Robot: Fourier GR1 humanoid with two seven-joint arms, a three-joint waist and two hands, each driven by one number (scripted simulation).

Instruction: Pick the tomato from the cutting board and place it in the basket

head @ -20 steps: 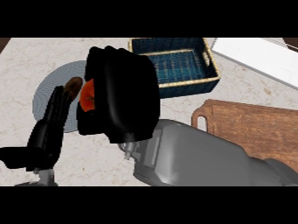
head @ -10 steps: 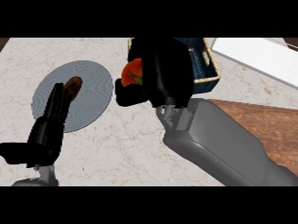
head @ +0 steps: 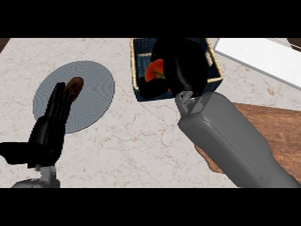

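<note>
Red tomato (head: 155, 70): clamped in right hand (head: 178, 66), now over basket (head: 137, 66), far centre; a sec ago hung over counter w/ board (head: 276, 132) off to right. Carry done, release pending. Left hand (head: 48, 132): fingers straight, resting by plate (head: 94, 88), near left.

One head view looks steeply down, close, onto the counter (head: 133, 141)

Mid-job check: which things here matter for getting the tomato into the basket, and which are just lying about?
In the job:
tomato, held in the right hand
basket
cutting board

Lying about:
grey plate with a brown item
white tray
left hand, resting open
</note>
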